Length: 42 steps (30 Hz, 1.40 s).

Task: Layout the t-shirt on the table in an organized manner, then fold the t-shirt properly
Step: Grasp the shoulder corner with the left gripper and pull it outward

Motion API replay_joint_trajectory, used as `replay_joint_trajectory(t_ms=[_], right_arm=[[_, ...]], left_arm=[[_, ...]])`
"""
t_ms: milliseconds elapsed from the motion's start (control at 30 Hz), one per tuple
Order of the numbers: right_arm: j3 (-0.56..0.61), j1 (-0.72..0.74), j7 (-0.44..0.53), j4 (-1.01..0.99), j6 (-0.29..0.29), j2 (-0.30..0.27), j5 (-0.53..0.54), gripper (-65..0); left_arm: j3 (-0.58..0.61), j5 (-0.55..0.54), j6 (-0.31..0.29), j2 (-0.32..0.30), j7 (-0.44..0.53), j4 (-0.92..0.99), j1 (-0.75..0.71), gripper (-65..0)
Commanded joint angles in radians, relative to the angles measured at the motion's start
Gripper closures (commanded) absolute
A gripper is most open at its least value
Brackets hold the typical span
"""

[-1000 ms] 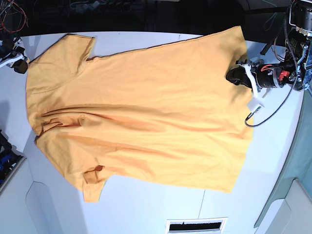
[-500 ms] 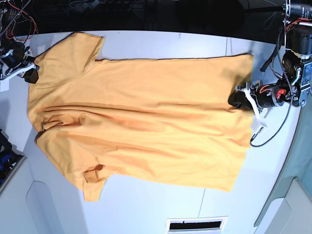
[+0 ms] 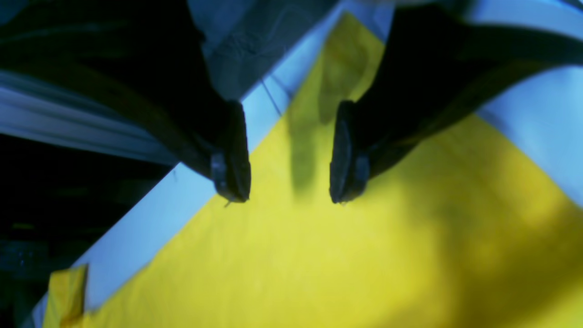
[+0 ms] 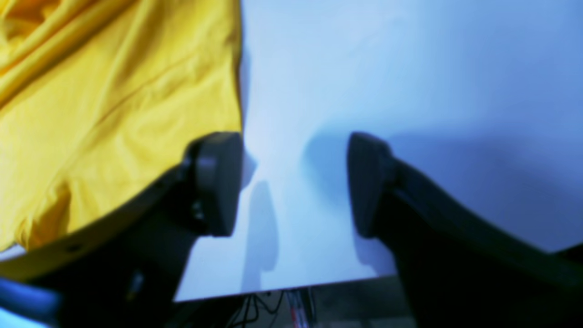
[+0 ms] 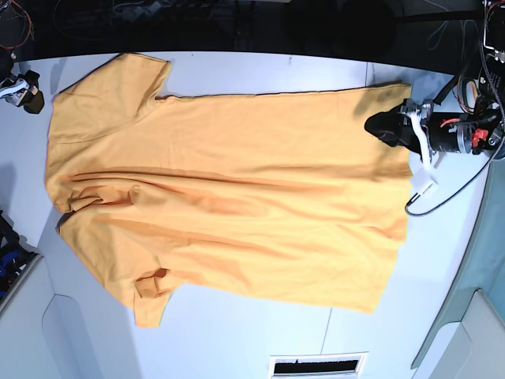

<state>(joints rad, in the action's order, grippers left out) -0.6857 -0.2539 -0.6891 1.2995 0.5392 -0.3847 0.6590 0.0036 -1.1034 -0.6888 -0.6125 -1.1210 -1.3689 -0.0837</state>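
Jaws parted and empty on both arms, left gripper (image 3: 289, 198) over the t-shirt (image 5: 229, 197) hem corner, right gripper (image 4: 291, 182) over bare tabletop (image 4: 387, 82) just beside the shirt edge, shirt spread flat, sleeve spread out.

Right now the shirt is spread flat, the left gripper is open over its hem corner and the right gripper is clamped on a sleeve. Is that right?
Not quite. The right gripper is open with its jaws apart over bare table, beside the t-shirt and holding nothing, as the right wrist view shows. The left gripper is open over the hem.
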Motion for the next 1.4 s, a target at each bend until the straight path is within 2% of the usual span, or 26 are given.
replay_joint_trajectory(t_ms=[0,100,267,367,467,567,733,833,1000,1167,1233,1267,1300,1367], right_arm=[[0.000,-0.007,0.014,0.016,0.008,-0.022,0.014,-37.9],[0.035,-0.027,0.013,0.016,0.008,-0.020,0.011,-37.9],[0.127,-0.040,0.010,0.016,0.008,-0.013,0.019,-37.9],[0.184,-0.040,0.011,0.016,0.018,-0.005,0.019,-37.7],[0.206,-0.040,0.011,0.016,0.019,0.022,0.019,-37.7],[0.208,-0.040,0.011,0.016,0.019,0.045,0.019,-37.7],[0.208,-0.040,0.011,0.016,0.019,0.055,0.019,-37.7],[0.208,-0.040,0.011,0.016,0.019,0.055,0.021,-37.7],[0.208,-0.040,0.010,0.016,0.019,0.055,0.022,-37.7],[0.208,-0.040,0.003,0.016,0.019,0.055,0.023,-37.7],[0.208,-0.040,0.003,0.016,0.019,0.055,0.023,-36.2],[0.208,-0.040,0.003,0.016,0.019,0.055,0.031,-32.7],[0.208,-0.040,0.003,0.016,0.019,0.055,0.040,-26.9],[0.208,-0.040,0.002,0.016,0.018,0.055,0.063,-8.8]], left_arm=[[-0.018,-0.023,-0.009,-0.018,0.021,-0.024,-0.004,-32.0],[-0.075,-0.022,-0.009,0.005,0.029,-0.029,-0.042,-32.0],[-0.235,-0.020,-0.009,0.061,0.029,-0.029,-0.078,-32.0],[-0.318,0.000,-0.009,0.066,0.033,-0.029,-0.106,-32.2],[-0.380,0.023,-0.009,0.067,0.049,-0.029,-0.144,-36.4],[-0.382,0.048,-0.009,0.069,0.068,-0.029,-0.187,-36.6],[-0.382,0.224,-0.009,0.101,0.214,-0.018,-0.242,-36.6],[-0.382,0.289,-0.009,0.129,0.219,-0.018,-0.244,-36.6],[-0.362,0.330,-0.009,0.171,0.220,-0.017,-0.244,-36.6],[-0.272,0.374,-0.009,0.183,0.219,-0.017,-0.246,-36.4],[-0.237,0.391,-0.009,0.183,0.219,-0.017,-0.248,-32.1],[-0.226,0.390,-0.009,0.183,0.219,-0.018,-0.249,-27.1],[-0.219,0.386,-0.009,0.183,0.219,-0.018,-0.249,-20.0],[-0.217,0.382,-0.009,0.183,0.220,-0.018,-0.249,-5.2]])
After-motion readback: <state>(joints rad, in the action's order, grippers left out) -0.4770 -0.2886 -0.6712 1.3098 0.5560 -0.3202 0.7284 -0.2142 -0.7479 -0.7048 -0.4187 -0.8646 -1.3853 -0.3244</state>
